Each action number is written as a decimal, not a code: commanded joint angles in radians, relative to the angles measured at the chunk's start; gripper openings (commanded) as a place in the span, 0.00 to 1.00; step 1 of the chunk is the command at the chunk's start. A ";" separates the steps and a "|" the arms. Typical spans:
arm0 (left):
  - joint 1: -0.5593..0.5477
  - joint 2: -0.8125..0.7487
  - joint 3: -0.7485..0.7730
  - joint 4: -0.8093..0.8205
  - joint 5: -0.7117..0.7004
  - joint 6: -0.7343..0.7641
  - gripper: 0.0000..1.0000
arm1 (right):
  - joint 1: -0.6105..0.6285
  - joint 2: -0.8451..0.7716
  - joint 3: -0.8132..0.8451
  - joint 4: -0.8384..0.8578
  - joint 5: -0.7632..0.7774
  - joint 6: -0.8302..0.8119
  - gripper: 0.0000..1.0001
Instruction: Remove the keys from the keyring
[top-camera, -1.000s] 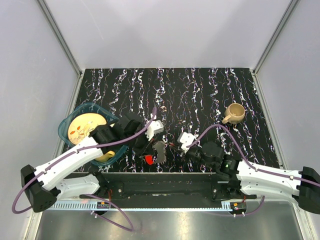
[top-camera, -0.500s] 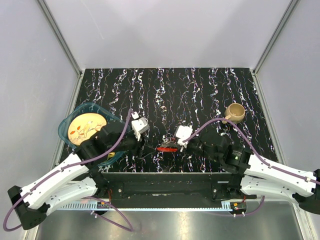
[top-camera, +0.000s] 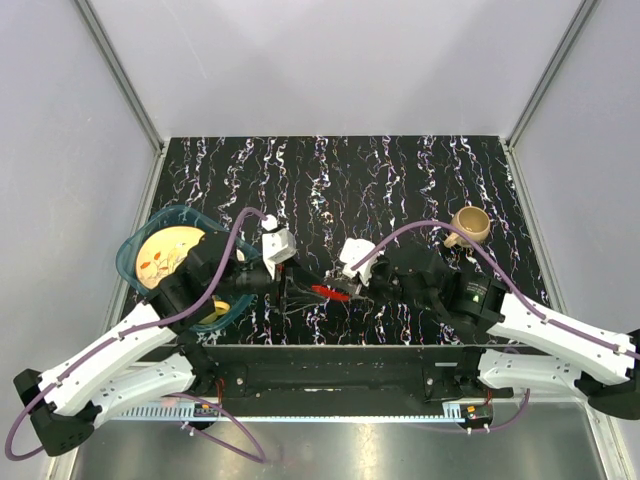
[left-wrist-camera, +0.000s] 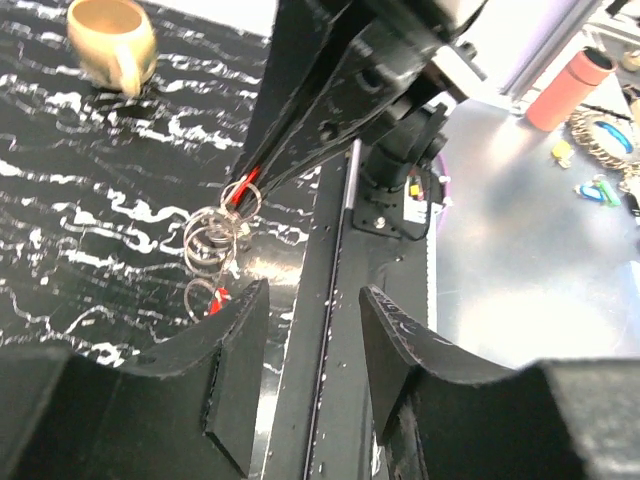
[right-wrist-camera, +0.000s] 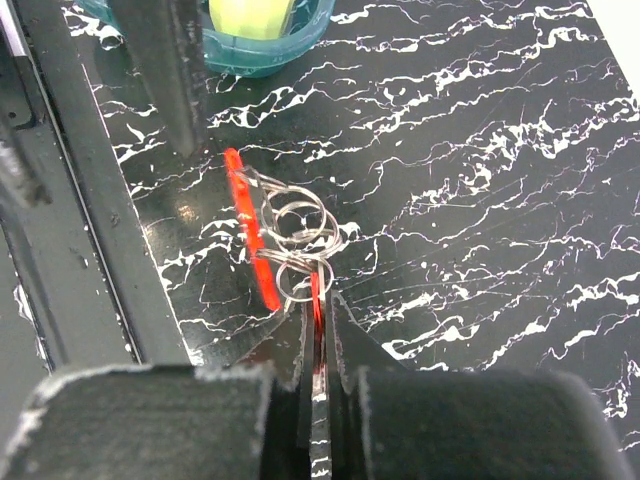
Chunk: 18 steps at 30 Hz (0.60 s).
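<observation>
The keyring (right-wrist-camera: 295, 235) is a bunch of thin linked metal rings with a red oval tag (right-wrist-camera: 250, 240) seen edge-on. My right gripper (right-wrist-camera: 318, 305) is shut on a thin red key head (right-wrist-camera: 316, 290) that hangs from the rings, and holds the bunch just above the black table. In the top view the right gripper (top-camera: 345, 290) and the red tag (top-camera: 322, 292) sit near the table's front middle. My left gripper (top-camera: 288, 278) is just left of the bunch, open and empty. In the left wrist view the left gripper (left-wrist-camera: 312, 300) gapes below the rings (left-wrist-camera: 212, 238). The grey fob is not visible.
A teal container (top-camera: 135, 245) holding a yellow plate stands at the left. The tan mug (top-camera: 468, 225) stands at the right and also shows in the left wrist view (left-wrist-camera: 110, 30). The black front rail (top-camera: 320, 365) runs along the near edge.
The keyring lay on the table under my left gripper. My right gripper has closed on it, lifted it and moved left. My left gripper has drawn back to the left.
</observation>
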 joint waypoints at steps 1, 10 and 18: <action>-0.007 -0.016 -0.006 0.188 0.127 -0.055 0.44 | 0.003 0.013 0.099 -0.076 0.020 0.034 0.00; -0.013 0.056 -0.034 0.271 0.148 -0.088 0.40 | 0.003 0.000 0.125 -0.109 -0.046 0.036 0.00; -0.030 0.065 -0.077 0.465 0.262 -0.180 0.40 | 0.005 0.076 0.238 -0.205 -0.067 0.140 0.00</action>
